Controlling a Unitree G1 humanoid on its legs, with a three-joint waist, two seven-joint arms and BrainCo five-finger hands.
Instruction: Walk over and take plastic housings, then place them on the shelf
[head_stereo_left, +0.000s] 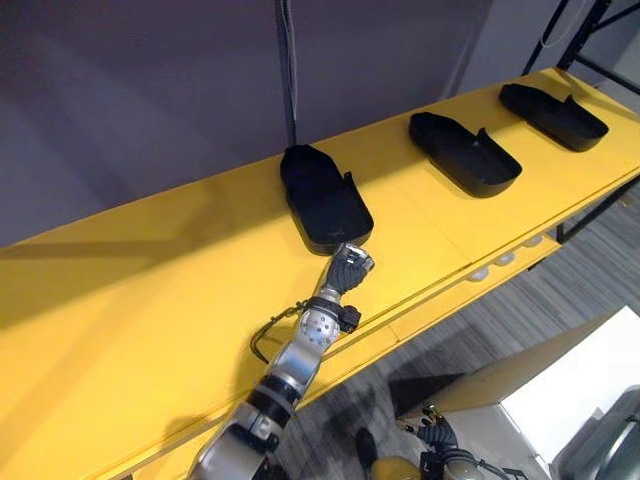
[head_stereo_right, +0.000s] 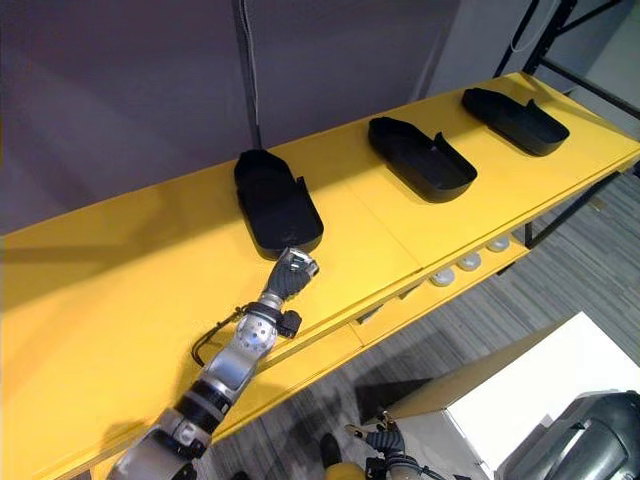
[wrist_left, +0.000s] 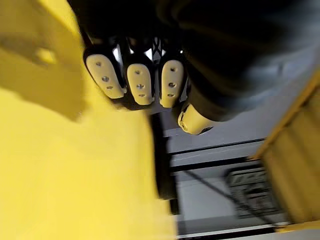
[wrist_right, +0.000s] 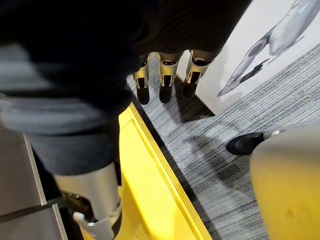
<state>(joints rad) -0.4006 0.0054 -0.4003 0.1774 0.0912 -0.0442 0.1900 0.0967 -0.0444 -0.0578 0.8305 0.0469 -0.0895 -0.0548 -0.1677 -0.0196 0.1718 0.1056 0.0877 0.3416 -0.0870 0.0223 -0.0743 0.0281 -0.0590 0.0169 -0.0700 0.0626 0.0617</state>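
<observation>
Three black plastic housings lie on the yellow shelf (head_stereo_left: 150, 300), each a shallow, open-topped shell with a rounded end and a notch in one side wall. The nearest housing (head_stereo_left: 322, 195) runs lengthwise from the back edge toward the front edge, rounded end to the front. The middle housing (head_stereo_left: 465, 152) and the far housing (head_stereo_left: 553, 115) lie further toward the shelf's right end, angled more along it.

My left hand (head_stereo_left: 350, 267) sits at the nearest housing's front end; whether it touches, I cannot tell. The left wrist view shows its fingers (wrist_left: 140, 85) straight and side by side. The right wrist view shows my right hand (wrist_right: 162, 75) hanging loose over grey floor.
</observation>
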